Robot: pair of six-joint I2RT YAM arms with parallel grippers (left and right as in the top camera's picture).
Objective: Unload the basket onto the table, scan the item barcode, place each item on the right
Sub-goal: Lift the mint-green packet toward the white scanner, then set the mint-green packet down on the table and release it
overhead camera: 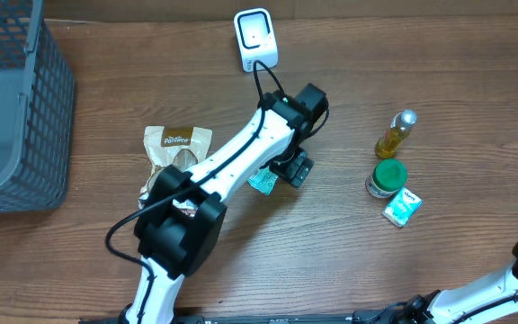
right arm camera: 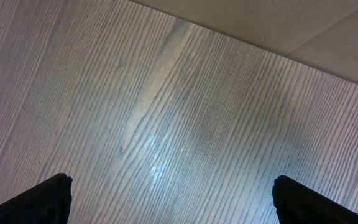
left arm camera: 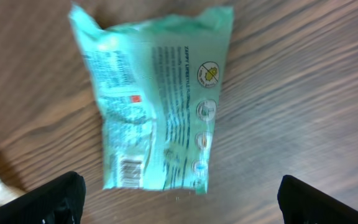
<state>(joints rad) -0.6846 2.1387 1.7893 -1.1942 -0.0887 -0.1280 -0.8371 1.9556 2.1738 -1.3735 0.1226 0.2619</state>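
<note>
left gripper (left arm camera: 179,186) fingers spread wide, nothing between them. teal packet (left arm camera: 154,106) lies flat on the table (left arm camera: 303,93), free of both fingers

left wrist view: packet sits at 12 o'clock just ahead of the fingertips, centred in the gap. long axis runs about 12–6, so it points along the approach and the short width spans the jaws. barcode (left arm camera: 128,171) faces up at the packet's 7 o'clock corner, the end nearest the gripper

overhead: packet (overhead camera: 261,183) peeks out at 8 o'clock of the left gripper (overhead camera: 290,166). scanner (overhead camera: 255,38) stands at 12 o'clock from it, well apart

right gripper (right arm camera: 169,186) also wide apart, over bare wood, parked out at 4 o'clock. left arm is clearly the nearer one

my read: regrasp across the short width near the far end to keep fingers off the barcode, then lift and tip that face toward the scanner. thin, floppy film may sag or slide
</note>
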